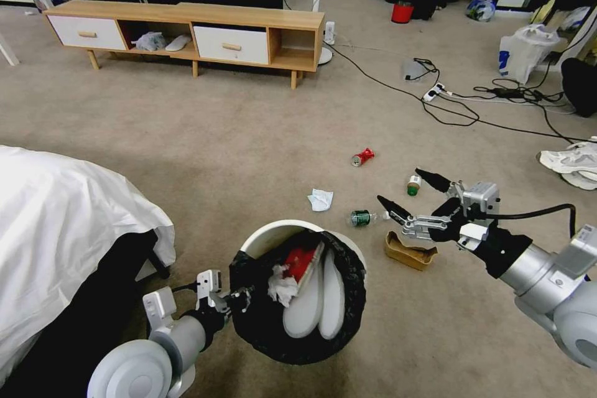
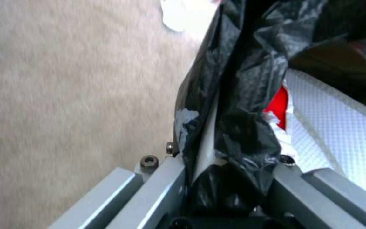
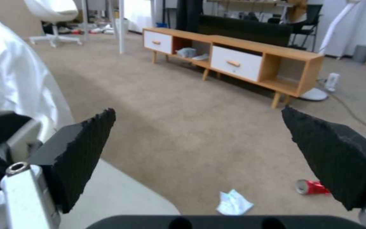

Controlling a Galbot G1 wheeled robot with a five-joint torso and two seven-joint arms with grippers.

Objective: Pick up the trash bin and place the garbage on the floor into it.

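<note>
My left end effector (image 1: 239,300) is clamped on the left rim of the trash bin (image 1: 268,234), pinching black liner and white wall together; the left wrist view shows the fingers (image 2: 162,187) either side of that rim (image 2: 206,140). The bin sits low centre in the head view, close in front of me, beside the white-sheeted bed (image 1: 62,211); I cannot tell whether it rests on the floor (image 1: 217,137) or hangs just above it. Inside: red-and-white wrapper (image 1: 300,261), crumpled tissue (image 1: 283,289), two pale flat oval pieces (image 1: 320,301).

My right end effector (image 1: 407,189) hovers to the right of the bin, spread wide, holding nothing; both black pads (image 3: 81,152) stand well apart in the right wrist view. Garbage on the carpet: green-labelled plastic bottle (image 1: 360,218) just beside the lower fingertip, between it and the bin; brown carton (image 1: 409,250) right under the end effector; green-capped bottle (image 1: 413,185) near the upper fingertip; tissue (image 1: 320,199) just beyond the bin's far rim; crushed red can (image 1: 362,157) farther out, well apart. Wooden cabinet (image 1: 186,34) across the room.
</note>
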